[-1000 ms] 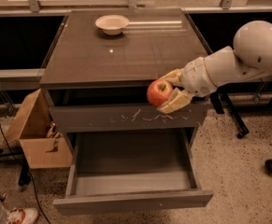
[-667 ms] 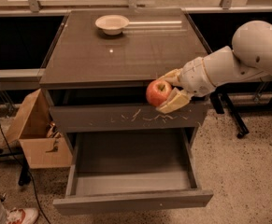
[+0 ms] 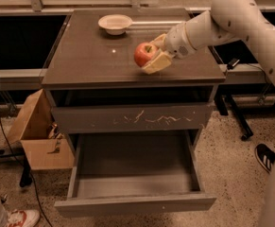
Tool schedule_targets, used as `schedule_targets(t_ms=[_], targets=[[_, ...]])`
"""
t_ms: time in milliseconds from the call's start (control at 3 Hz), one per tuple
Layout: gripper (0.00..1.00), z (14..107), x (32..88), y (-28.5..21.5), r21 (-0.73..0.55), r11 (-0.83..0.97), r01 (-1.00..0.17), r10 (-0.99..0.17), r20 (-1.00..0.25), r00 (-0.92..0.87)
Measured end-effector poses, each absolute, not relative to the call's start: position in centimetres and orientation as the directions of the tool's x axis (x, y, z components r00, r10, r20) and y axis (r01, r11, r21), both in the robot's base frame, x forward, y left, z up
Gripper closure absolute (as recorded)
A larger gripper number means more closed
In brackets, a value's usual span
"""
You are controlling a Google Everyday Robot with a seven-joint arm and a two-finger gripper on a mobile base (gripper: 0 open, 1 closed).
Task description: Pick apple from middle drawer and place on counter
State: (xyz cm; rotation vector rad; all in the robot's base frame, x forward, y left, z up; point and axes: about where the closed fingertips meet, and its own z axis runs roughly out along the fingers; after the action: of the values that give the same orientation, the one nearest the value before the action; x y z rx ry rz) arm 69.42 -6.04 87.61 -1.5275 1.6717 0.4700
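The red apple (image 3: 143, 54) is held in my gripper (image 3: 152, 54), whose pale fingers (image 3: 158, 62) are shut around it from the right. Gripper and apple are over the glossy grey-brown counter (image 3: 94, 60), right of its middle; I cannot tell whether the apple touches the surface. The white arm reaches in from the upper right. Below, the middle drawer (image 3: 134, 171) stands pulled open, its smooth grey floor bare.
A pale shallow bowl (image 3: 115, 23) sits at the back of the counter. The drawer front with white scratches (image 3: 132, 118) is closed above the open drawer. A cardboard box (image 3: 38, 134) stands left of the cabinet. Shoes show at the lower left (image 3: 21, 217) and right (image 3: 265, 156).
The gripper with the apple has moved up and back, from in front of the cabinet's top edge to over the counter.
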Motion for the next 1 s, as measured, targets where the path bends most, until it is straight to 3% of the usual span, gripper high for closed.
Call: schedule_targets(t_ms=[667,1000], targets=[[1.00,87.9,70.5,-3.7,-0.241,0.185,-0.953,-0.630,-0.773,0.073],[1.00,87.9,72.4,1.1,-0.232,0.148,-0.962,-0.602,-0.793,0.098]])
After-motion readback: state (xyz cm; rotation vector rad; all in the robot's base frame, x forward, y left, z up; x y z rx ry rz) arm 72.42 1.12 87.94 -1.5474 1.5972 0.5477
